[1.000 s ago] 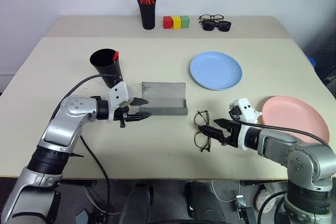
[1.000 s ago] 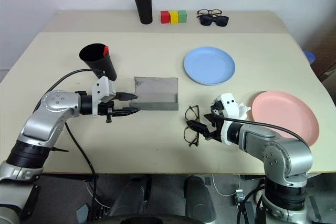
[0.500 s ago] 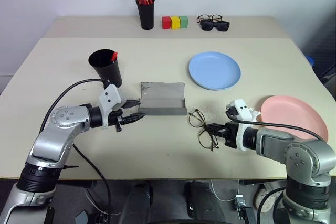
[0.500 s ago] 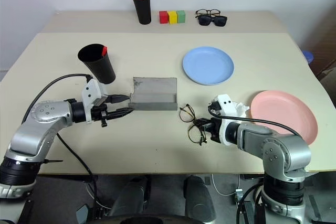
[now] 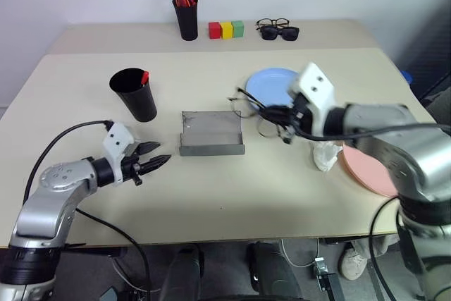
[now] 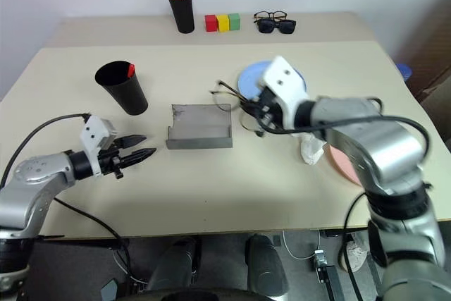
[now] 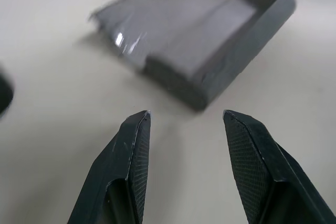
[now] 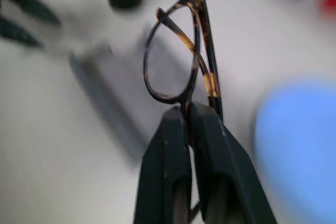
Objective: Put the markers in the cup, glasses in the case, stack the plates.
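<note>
The right claw (image 8: 190, 111) is clamped on the glasses (image 8: 181, 51) at the frame, next to one lens, so this lens and the temples hang free ahead of the fingers and can go into the case first. In the head views the glasses are in the air, between the case (image 5: 211, 134) and the light blue plate (image 5: 276, 84), clear of the table (image 5: 232, 195). The case lies open with its lid flat and its tray facing up (a ready target, I judge). The left claw (image 5: 153, 164) hovers empty with its fingers parted just beside the case's left end, probably placed to steady it. The black cup (image 5: 134, 94) with a red-capped marker (image 5: 144, 77) showing at its rim stands well behind that claw. The pink plate (image 5: 366, 168) sits near the table's right edge, partly under the right arm. Bare table lies in front of the case, so there is room to lower the glasses from the right
</note>
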Controlling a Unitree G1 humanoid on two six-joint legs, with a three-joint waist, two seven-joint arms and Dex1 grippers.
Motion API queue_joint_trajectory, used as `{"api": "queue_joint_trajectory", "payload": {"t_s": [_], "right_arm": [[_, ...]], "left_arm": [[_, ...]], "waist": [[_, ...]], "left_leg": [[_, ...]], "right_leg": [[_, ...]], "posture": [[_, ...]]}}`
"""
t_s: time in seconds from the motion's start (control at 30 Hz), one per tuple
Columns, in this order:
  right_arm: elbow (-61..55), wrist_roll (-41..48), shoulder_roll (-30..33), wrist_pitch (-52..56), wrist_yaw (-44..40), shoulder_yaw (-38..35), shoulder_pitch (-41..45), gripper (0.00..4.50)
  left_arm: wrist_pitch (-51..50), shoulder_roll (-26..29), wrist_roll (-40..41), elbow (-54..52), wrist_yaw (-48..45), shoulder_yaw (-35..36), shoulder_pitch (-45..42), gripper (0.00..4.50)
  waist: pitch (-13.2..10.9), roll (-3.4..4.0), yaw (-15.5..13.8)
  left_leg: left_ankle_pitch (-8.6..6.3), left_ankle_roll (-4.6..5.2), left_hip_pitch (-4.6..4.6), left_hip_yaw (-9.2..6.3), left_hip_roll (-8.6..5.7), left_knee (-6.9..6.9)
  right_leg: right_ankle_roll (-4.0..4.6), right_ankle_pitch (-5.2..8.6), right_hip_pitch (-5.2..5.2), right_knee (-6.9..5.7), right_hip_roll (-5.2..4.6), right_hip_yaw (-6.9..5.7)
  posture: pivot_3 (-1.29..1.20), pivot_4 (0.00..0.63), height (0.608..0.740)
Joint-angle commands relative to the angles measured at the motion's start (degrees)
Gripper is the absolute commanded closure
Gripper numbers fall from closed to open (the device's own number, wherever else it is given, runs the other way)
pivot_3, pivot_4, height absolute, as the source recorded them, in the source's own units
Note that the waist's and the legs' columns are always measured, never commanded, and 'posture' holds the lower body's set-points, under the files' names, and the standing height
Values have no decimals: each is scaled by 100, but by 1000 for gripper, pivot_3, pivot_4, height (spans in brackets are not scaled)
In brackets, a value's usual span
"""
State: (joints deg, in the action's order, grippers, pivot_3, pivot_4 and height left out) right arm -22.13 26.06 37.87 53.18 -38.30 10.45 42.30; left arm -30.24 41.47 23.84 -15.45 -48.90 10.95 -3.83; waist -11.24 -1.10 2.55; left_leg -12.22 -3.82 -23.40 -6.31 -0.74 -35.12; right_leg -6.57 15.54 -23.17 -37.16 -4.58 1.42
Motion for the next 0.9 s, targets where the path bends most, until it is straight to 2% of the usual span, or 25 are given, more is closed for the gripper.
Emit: {"api": "queue_joint_trajectory", "payload": {"t_s": [0.03,0.13,0.2,0.43,0.53,0.6,0.67,0.73,0.77,0.8,0.9], "right_arm": [[1298,-794,-530,-1246,-435,934,511,4433],[2401,-1502,-811,-2355,-860,1546,843,4433],[3025,-1692,-1003,-2793,-1148,1705,977,4433],[3514,-1980,-1029,-3311,-2009,1726,850,4433],[3532,-1994,-1155,-3237,-1943,1551,860,3471],[3455,-1965,-1263,-3142,-1746,1341,906,2461],[3167,-1847,-1283,-2925,-1643,1074,915,1412],[2836,-1769,-1216,-2725,-1621,878,841,1392],[2659,-1744,-1162,-2632,-1581,775,761,1392],[2463,-1722,-1099,-2542,-1536,668,659,1392],[1792,-1639,-866,-2315,-1471,397,245,1392]], "left_arm": [[-131,-2,197,-415,150,225,115,2264],[-240,-23,277,-603,286,352,240,2264],[-310,-24,325,-781,391,453,384,2264],[-452,-31,486,-1169,640,664,695,2264],[-413,-34,492,-1145,713,623,616,2264],[-413,-89,544,-1032,795,594,403,2264],[-522,-241,675,-857,915,476,-63,2823],[-672,-388,708,-702,1011,250,-552,3568],[-738,-477,608,-555,1116,64,-852,4193],[-820,-590,472,-359,1257,-153,-1196,4446],[-774,-923,-55,342,1522,-842,-2157,4446]], "waist": [[-1,-1,-23],[-2,-1,-36],[-2,-1,-30],[-2,1,-12],[-2,1,-8],[-2,1,-6],[-4,3,-27],[-3,1,-64],[-2,0,-68],[-2,0,-82],[-1,-2,-169]], "left_leg": [[0,0,-3,-1,-3,-2],[0,-1,-9,-3,-13,-3],[0,-1,-8,-2,-14,-2],[0,-1,-8,-5,-13,5],[0,-1,-6,-5,-13,2],[0,-1,-6,-5,-13,1],[0,-2,-5,-6,-13,1],[2,-4,-6,-11,-14,-2],[2,-4,-6,-11,-18,-3],[2,-4,-6,-10,-20,-3],[2,-4,-6,-13,-22,-4]], "right_leg": [[0,-1,0,2,-3,0],[-2,-2,-2,2,-11,1],[-2,-2,-3,2,-11,1],[-1,-2,-8,-3,-9,0],[-1,-2,-7,-4,-9,1],[-1,-2,-7,-5,-8,1],[0,-2,-8,-7,-8,0],[-1,-3,-5,-8,-8,-3],[-1,-3,-3,-7,-10,-3],[-2,-3,-3,-5,-11,-2],[-5,-4,0,-5,-12,-3]], "posture": [[0,150,740],[0,150,740],[0,150,740],[0,150,740],[0,150,740],[0,150,740],[0,150,740],[0,150,740],[0,150,740],[0,150,740],[0,150,740]]}}
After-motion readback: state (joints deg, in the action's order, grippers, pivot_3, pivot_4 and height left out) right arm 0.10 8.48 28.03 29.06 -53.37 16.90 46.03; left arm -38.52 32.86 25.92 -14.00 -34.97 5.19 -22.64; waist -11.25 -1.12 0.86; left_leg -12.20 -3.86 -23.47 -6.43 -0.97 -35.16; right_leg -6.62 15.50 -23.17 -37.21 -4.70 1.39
